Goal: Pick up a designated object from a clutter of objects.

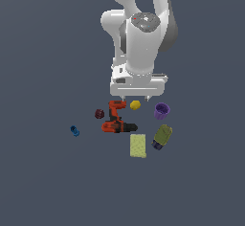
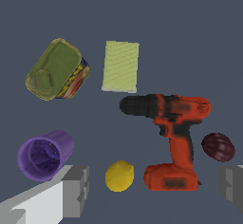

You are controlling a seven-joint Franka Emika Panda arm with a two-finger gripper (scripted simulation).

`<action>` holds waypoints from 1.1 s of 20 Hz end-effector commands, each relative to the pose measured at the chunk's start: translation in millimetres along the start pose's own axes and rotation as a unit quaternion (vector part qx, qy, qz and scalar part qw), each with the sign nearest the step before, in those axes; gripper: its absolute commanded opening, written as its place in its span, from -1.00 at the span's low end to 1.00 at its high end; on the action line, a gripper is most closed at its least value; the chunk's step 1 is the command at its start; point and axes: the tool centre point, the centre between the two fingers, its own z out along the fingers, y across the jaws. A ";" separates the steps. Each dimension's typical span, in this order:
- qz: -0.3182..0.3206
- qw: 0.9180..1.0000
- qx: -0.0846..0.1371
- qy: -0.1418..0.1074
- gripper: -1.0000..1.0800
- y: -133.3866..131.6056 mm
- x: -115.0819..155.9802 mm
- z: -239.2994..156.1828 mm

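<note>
The designated object, a small yellow lemon, lies in the clutter of objects between the orange-black drill and the purple cup. My gripper hangs open high above the lemon, touching nothing. In the wrist view its grey fingers stand wide apart, one by the cup and the other past the drill's base. The lemon sits nearer the cup-side finger.
A pale yellow sponge and an olive-topped food can lie beyond the drill. A dark red knob rests beside the drill's handle. A small blue piece lies apart toward the exterior view's left.
</note>
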 end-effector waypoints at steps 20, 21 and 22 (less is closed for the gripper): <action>0.100 0.995 0.002 0.009 0.92 -23.6 -98.3 129.6; 0.102 0.995 0.002 0.009 0.92 -23.8 -100.9 131.8; 0.104 0.995 0.002 0.009 0.92 -23.9 -103.2 133.6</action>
